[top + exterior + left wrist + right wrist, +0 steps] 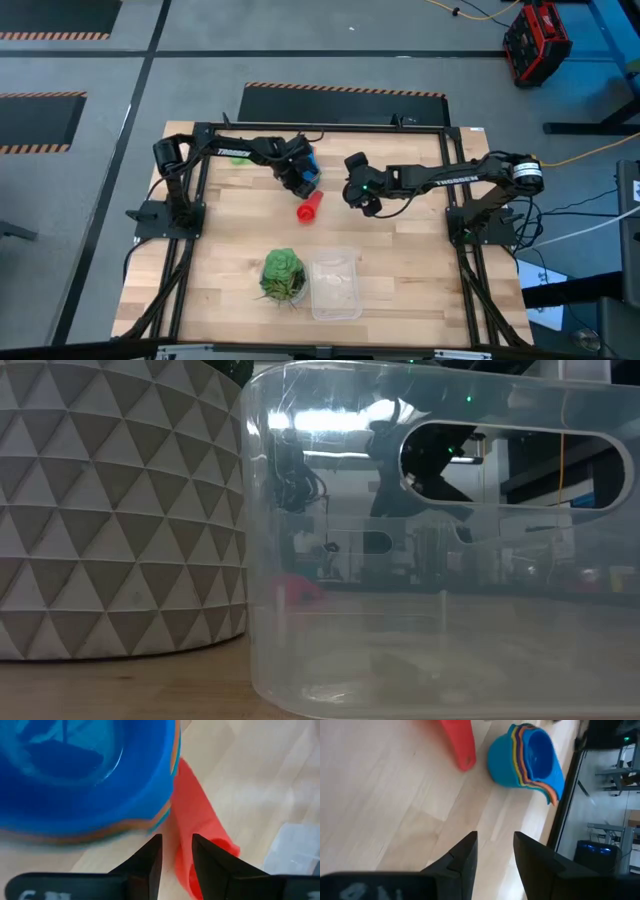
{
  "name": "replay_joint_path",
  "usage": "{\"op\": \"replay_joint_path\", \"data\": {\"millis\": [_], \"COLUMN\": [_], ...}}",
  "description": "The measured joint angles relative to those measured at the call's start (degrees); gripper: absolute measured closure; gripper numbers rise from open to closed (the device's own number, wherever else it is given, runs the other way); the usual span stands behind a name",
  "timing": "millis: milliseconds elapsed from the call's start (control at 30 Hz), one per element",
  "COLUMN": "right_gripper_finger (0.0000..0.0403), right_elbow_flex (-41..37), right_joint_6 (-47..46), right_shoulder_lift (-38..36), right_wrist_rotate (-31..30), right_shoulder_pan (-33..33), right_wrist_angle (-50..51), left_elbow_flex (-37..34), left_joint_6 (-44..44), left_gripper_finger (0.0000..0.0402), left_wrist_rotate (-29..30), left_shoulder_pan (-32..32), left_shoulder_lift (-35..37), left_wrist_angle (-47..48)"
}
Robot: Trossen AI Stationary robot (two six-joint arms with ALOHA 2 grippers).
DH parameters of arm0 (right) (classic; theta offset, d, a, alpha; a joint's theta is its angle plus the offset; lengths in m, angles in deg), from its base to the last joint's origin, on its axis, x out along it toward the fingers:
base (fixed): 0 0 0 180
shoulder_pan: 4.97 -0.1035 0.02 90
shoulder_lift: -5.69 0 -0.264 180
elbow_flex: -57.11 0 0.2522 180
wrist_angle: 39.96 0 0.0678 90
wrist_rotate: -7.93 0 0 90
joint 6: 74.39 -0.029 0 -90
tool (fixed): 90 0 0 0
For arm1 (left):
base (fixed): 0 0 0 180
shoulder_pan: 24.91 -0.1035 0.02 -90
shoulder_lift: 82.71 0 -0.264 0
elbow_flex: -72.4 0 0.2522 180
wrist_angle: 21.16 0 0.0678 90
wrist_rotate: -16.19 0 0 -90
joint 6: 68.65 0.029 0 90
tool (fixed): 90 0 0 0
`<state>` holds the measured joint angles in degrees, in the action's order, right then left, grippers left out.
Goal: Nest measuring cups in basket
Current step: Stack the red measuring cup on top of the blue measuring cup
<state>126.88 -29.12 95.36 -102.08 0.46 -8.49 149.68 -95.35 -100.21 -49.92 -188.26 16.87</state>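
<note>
A nested stack of measuring cups (313, 170) (525, 755), blue outermost, lies on its side at the table's far middle. One red measuring cup (309, 208) (461, 740) lies apart on the wood just nearer, its handle end toward the stack. My left gripper (302, 188) (175, 845) is open right over the red cup (200, 810), with the stack (75, 770) close beyond its fingers. To the right of both, my right gripper (362, 200) (495, 845) hangs open above bare wood. The clear basket (316, 285) stands at the near edge. My left gripper slants down from the far left, and its fingertips (200, 855) stand by the red cup's handle end. Whether they touch it, I cannot tell. The red cup lies flat on the table.
A green leafy ball (283, 274) in a white patterned pot (110, 510) stands just left of the basket (450, 610), whose clear wall fills the low view; the red cup (297, 590) shows through it. Bare wood lies between the cups and the basket.
</note>
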Motion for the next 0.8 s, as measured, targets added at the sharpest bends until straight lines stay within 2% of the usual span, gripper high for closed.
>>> {"op": "replay_joint_path", "data": {"millis": [633, 800], "right_gripper_finger": [0.0272, 0.0272], "right_elbow_flex": [0.0, 0.0], "right_joint_6": [0.0, -0.1], "right_shoulder_lift": [-0.2, -0.2], "right_wrist_rotate": [0.1, 0.1], "right_shoulder_pan": [0.0, 0.0], "right_wrist_angle": [0.0, 0.0], "left_elbow_flex": [0.0, 0.1], "left_joint_6": [-3.7, -4.9], "left_gripper_finger": [0.0303, 0.0303], "left_wrist_rotate": [0.3, -3.0], "left_shoulder_pan": [3.2, 3.8], "left_shoulder_lift": [-2.4, -4.3], "left_wrist_angle": [-3.1, -4.9]}}
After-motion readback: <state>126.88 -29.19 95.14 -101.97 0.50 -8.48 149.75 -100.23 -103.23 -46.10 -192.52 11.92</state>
